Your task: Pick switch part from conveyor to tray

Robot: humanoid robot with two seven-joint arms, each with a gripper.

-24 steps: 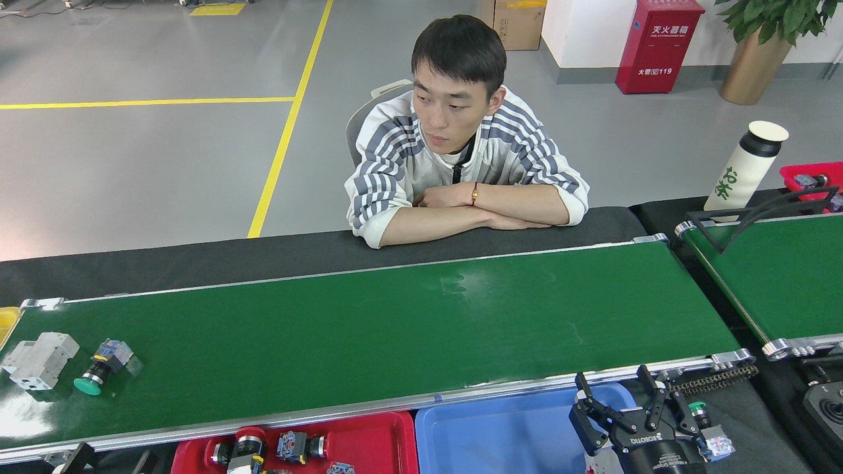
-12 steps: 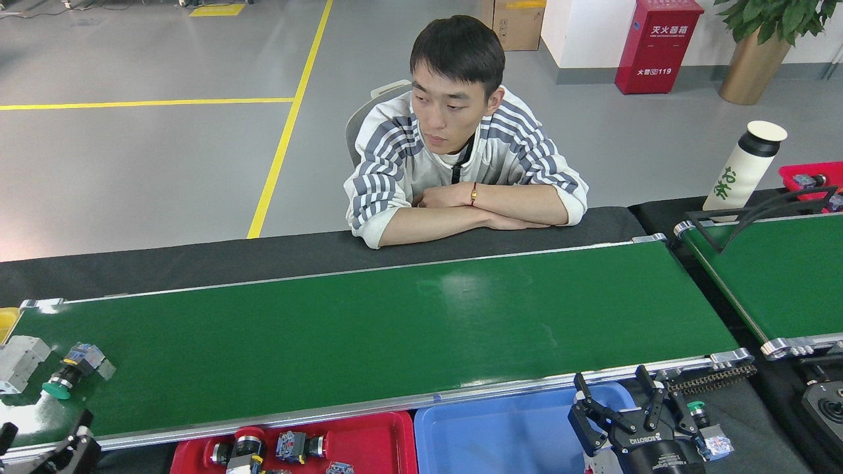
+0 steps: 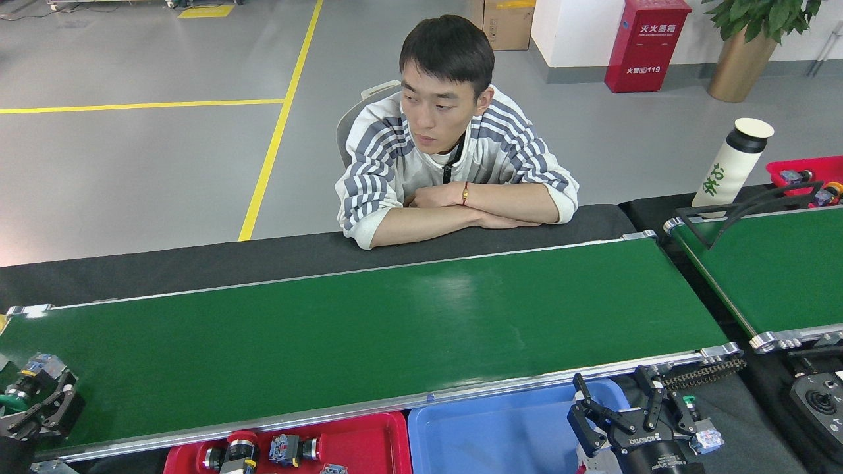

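The conveyor (image 3: 369, 329) is a long glossy green belt with silver rails across the middle of the head view. A switch part (image 3: 33, 370) with a black barrel and a green cap lies at its far left end, partly cut off by the frame edge. My left gripper (image 3: 41, 407) reaches in from the lower left, open, its black fingers right against the part's near side. My right gripper (image 3: 618, 395) hovers open and holds nothing, over the right end of a blue tray (image 3: 487, 431). A red tray (image 3: 375, 431) beside it holds several switch parts.
A person sits behind the belt with folded arms (image 3: 461, 210) resting on the black table edge. A second green belt (image 3: 777, 270), a white bottle (image 3: 728, 164) and a red bin (image 3: 807, 170) stand at the right. Another green-capped part (image 3: 699, 428) lies by my right gripper.
The belt has carried the switch part left to the frame edge, and a grey block beside it has left the view. My left gripper has moved into view next to the part. The right gripper has barely moved.
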